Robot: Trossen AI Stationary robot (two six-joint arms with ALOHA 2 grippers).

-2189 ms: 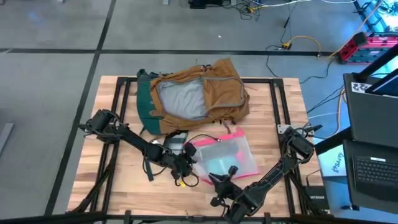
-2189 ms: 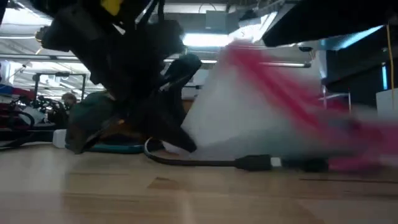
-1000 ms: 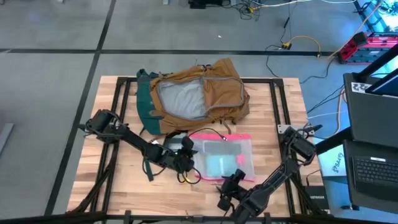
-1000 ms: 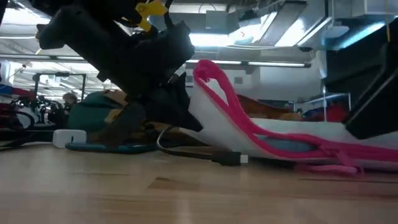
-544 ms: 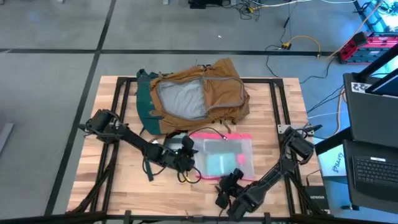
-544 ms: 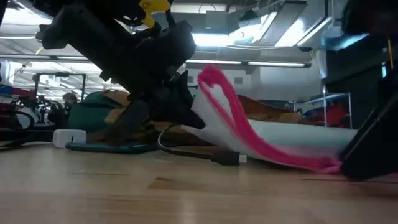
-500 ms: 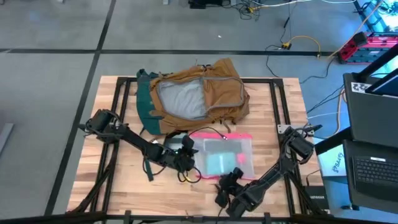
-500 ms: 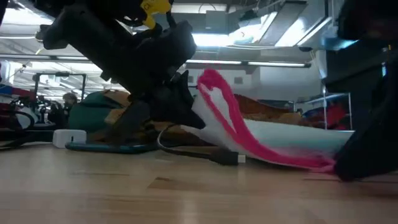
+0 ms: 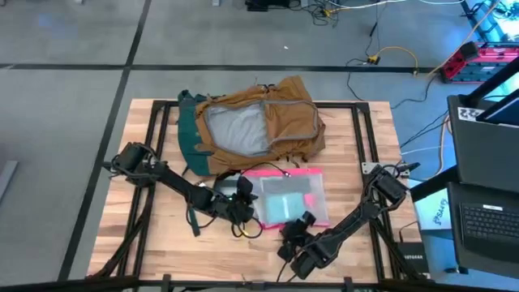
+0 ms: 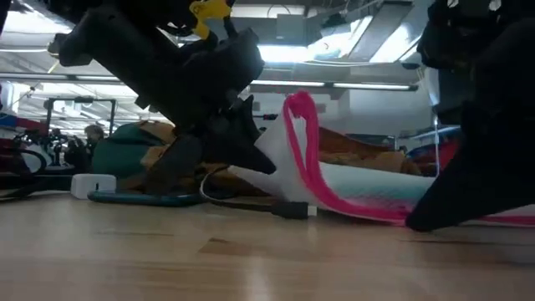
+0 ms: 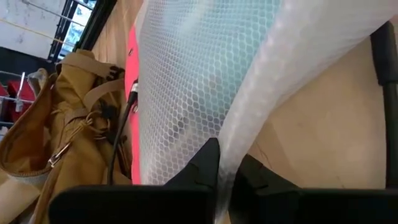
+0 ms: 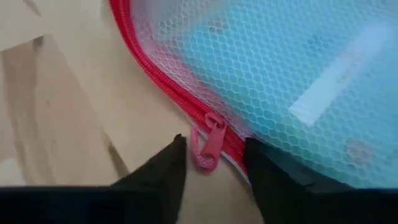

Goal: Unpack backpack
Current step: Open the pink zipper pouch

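The tan-brown backpack (image 9: 258, 123) lies open at the far middle of the table, its grey lining showing. Nearer lies a clear mesh pouch (image 9: 285, 197) with a pink zip edge. My left gripper (image 9: 248, 203) is shut on the pouch's left edge. My right gripper (image 9: 303, 224) stands open at the pouch's near edge. In the right wrist view the pink zip pull (image 12: 209, 142) sits between its fingers, with a gap on each side. My left gripper pinches the pouch's left edge (image 11: 227, 144) between its two fingers, coming from the table's left. That edge stands raised (image 10: 292, 134) off the table. The rest of the pouch (image 10: 368, 194) slopes down and lies on the wood.
A black cable with a plug (image 10: 292, 209) runs along the table under the left gripper. A white charger block (image 10: 92, 185) and a flat teal thing (image 10: 146, 199) lie near the backpack. A laptop (image 9: 486, 162) stands beyond the table's right edge.
My right gripper has moved toward the far edge and a little left, up to the pouch's near edge. The pouch's near part has drawn back toward the backpack. Its raised pink left edge now stands more upright in my left gripper.
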